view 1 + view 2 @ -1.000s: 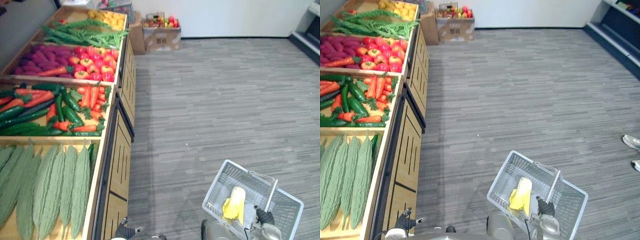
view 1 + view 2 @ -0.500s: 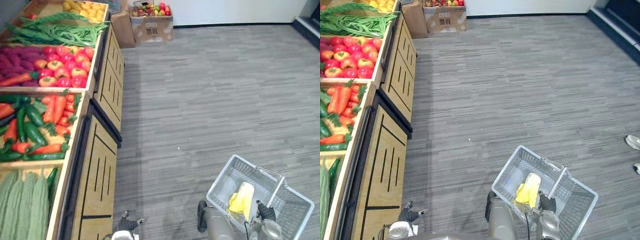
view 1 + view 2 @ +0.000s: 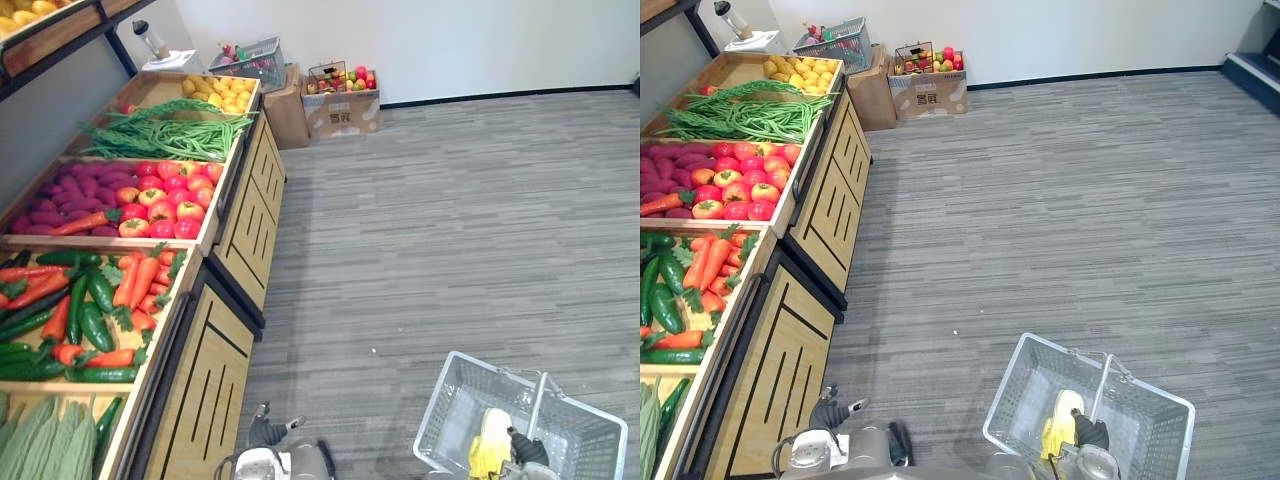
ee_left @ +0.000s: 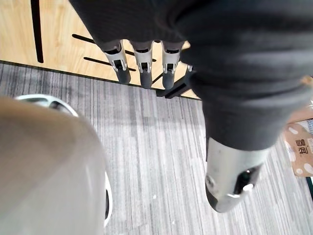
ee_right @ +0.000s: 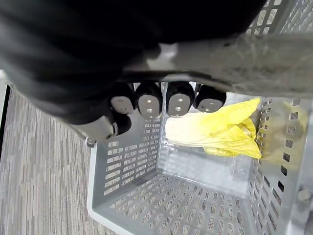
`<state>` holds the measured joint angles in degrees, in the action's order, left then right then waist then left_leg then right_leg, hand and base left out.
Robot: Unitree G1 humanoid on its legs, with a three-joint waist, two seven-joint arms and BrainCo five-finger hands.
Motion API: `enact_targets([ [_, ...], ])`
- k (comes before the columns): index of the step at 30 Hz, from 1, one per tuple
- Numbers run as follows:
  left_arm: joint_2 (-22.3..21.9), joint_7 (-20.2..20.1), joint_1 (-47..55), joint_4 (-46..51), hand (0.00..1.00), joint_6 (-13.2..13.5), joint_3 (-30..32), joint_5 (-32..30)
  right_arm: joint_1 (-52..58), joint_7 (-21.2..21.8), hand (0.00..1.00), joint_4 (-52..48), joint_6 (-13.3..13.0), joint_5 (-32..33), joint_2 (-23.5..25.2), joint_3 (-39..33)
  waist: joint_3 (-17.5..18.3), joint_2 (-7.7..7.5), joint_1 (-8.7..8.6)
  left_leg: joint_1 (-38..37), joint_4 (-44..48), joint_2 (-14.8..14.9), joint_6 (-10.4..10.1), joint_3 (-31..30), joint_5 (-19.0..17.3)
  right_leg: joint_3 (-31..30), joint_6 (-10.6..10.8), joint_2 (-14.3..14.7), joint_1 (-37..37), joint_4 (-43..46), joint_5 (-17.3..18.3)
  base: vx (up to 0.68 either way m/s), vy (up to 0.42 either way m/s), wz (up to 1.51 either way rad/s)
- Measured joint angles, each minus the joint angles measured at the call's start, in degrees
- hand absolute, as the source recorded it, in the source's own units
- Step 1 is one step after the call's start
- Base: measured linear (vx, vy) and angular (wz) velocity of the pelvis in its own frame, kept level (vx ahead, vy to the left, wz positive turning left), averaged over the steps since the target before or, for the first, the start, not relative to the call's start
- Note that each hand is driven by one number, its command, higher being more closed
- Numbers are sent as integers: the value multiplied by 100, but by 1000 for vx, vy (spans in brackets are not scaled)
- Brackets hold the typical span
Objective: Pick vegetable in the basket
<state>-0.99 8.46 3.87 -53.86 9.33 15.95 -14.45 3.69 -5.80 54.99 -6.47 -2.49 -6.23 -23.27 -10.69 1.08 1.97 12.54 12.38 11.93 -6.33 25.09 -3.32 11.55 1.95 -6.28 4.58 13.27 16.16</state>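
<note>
Since a second ago the head camera has swung, so the whole scene sits differently. The grey perforated plastic basket [image 3: 445,385] has stayed hanging from the right hand [image 3: 527,447], with the pale yellow leafy vegetable [image 3: 489,447] inside it as before.

In the eye views the right hand is on the basket's grey handle bar [image 3: 539,392], and the vegetable lies in the basket just beside and below that hand. The left hand [image 3: 831,412] hangs low, well apart from the basket, next to the wooden produce stand [image 3: 215,360].

In the left wrist view the left hand's fingers [image 4: 142,59] are straight and relaxed and its thumb stands apart. It holds nothing and touches nothing. The stand's slotted wooden front is past the fingertips, with grey striped floor [image 4: 156,161] below.

In the right wrist view the right hand's dark-tipped fingers [image 5: 148,102] are curled round the handle bar, clasping it. The vegetable rests against the basket's wall directly beneath those fingertips, clear of them.
</note>
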Motion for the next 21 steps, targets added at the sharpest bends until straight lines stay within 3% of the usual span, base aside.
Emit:
enact_targets([
  [1,0,-2,-2,-17,0,0,17,-9,1,0,100,1,1,1,-9,90,11,2,5,-20,-327,-80,93,-73,148,-87,165,-3,98,2,90,432,277,-41],
  [2,28,-24,1,-32,0,1,23,-22,9,8,100,43,4,0,14,161,80,-101,48,-111,-296,-222,386,-138,520,-236,327,-129,203,6,190,457,287,-47],
  [3,81,-36,16,-50,0,0,17,-28,24,11,100,116,1,-3,34,174,172,-195,55,-147,-272,-355,529,-129,531,-300,407,-262,262,-13,224,408,233,-38],
  [5,263,-48,24,-228,0,-15,-139,-205,75,23,100,314,-14,-125,64,198,472,-447,-40,-232,-175,-725,730,-37,174,-517,632,-614,119,484,111,532,242,1],
  [7,367,-52,-11,-294,0,-25,-340,-247,74,13,100,348,-84,-140,30,77,491,-432,-34,-464,-87,-856,866,-47,-48,-827,637,-730,-252,1620,-226,590,296,25],
  [9,552,-51,-15,-347,0,-122,-620,-270,-23,15,100,330,-183,-125,45,96,449,-369,-121,-931,-168,-892,914,-234,-293,-1233,1040,-660,-818,3249,-1343,424,173,34],
  [10,583,-57,-13,-398,0,-125,-696,-277,-24,18,100,325,-192,-126,51,134,436,-358,-160,-1076,-221,-896,929,-278,-331,-1333,1065,-624,-915,3596,-1337,368,98,39],
  [13,782,-72,43,-542,0,-190,-771,-435,-15,117,100,193,-272,-149,56,162,392,-369,-170,-1788,-656,-943,859,-591,-411,-1397,584,-374,-1358,4395,-1040,321,2,47],
  [15,771,-62,99,-554,0,-243,-706,-438,-17,120,100,85,-314,-146,53,129,355,-341,-169,-2050,-748,-912,743,-870,-557,-1345,463,-313,-1739,4010,-600,276,-110,55],
  [17,650,-38,184,-555,0,-248,-516,-435,-8,118,100,-20,-330,-143,53,104,303,-270,-154,-2184,-685,-782,618,-1078,-807,-1332,379,-267,-1846,3116,-485,276,-233,56],
  [20,549,1,213,-552,0,-246,-181,-432,-1,126,100,-22,-364,-141,133,109,297,-267,-133,-2258,-589,-490,210,-1569,-1095,-1581,459,-171,-1785,980,-587,276,-305,69],
  [21,559,-1,209,-542,0,-239,-111,-428,5,125,100,-19,-364,-142,172,104,292,-305,-115,-2269,-581,-454,125,-1705,-1146,-1692,641,-144,-1721,678,-820,379,-426,98],
])
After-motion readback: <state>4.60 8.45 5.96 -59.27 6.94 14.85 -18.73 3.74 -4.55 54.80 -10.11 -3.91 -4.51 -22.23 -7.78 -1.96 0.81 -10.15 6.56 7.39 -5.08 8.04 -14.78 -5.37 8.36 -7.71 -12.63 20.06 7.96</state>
